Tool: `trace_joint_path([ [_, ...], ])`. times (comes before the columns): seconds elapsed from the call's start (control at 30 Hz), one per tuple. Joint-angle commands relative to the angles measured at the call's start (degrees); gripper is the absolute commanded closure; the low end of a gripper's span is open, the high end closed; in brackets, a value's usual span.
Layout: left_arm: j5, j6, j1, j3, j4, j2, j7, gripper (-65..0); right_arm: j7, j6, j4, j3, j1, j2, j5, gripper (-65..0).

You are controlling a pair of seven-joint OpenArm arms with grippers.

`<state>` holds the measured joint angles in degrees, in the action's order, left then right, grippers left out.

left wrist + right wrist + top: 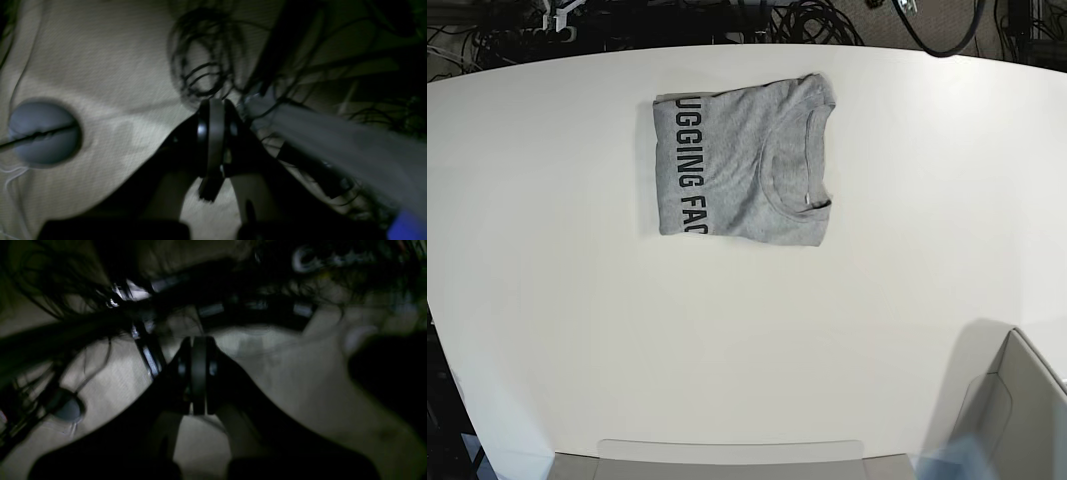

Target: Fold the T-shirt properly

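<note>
Looks basically done here. T-shirt (740, 168) sitting as a compact rectangle near the desk's (727, 330) far edge, a bit left of centre, well apart from every corner. Neck opening on top toward the right, black lettering cut off along the left fold, so sleeves and hem probably tucked under. Neat enough to read as the finished fold, likely parked there to leave the near half free.

Both arms out of the base view entirely, nothing touching the fabric. Left gripper (213, 133): pincers pressed together, holding nothing, hanging over pale cloth-like surface with a round grey grommet (41, 133) and a cable through it. Right gripper (198, 373): same story, pinched tight and empty, over a dim surface with tangled cables (66, 290) behind.

Only the base view shows the shirt at all; neither wrist camera catches it. Only the wrist views show the pincers; the cable clutter off the desk shows in the base view too. Both wrist shots dark and blurry, so hard to say exactly where the arms are resting.
</note>
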<state>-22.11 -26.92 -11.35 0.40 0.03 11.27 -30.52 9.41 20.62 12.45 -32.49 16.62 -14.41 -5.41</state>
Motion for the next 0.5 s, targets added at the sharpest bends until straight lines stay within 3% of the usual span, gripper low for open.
trace_joint_path([
  [0.0, -0.09, -0.2, -0.12, 0.34, -0.03, 0.91, 1.47, 0.0, 1.89, -1.85, -3.17, -0.87, -0.75, -1.81, -0.08, 0.0],
  [0.13, 2.72, 0.15, 2.26, 1.57, -0.03, 2.32, 11.31, -1.8, 8.57, -13.9, -10.65, -0.7, -3.74, -3.83, -3.43, 0.0],
  [0.23, 3.43, 5.69, 3.05, 4.65, -0.03, 2.32, 12.9, -3.7, 11.82, -22.86, -10.56, -0.61, -3.92, -3.56, -6.41, 0.0],
  [0.33, 3.43, 13.95, 3.13, 8.25, -0.03, 1.96, 12.9, -5.4, 12.09, -31.3, -10.56, -0.17, -4.8, -3.39, -10.72, 0.0],
  [0.4, 3.43, 18.17, 3.22, 10.72, -0.03, 1.79, 12.9, -6.6, 12.0, -35.96, -10.65, -0.17, -5.33, -3.39, -13.36, 0.0],
  [0.47, 3.43, 20.1, 3.22, 12.47, -0.03, 0.82, 12.9, -7.8, 12.0, -39.22, -10.65, -0.34, -6.12, -3.3, -14.85, 0.0],
])
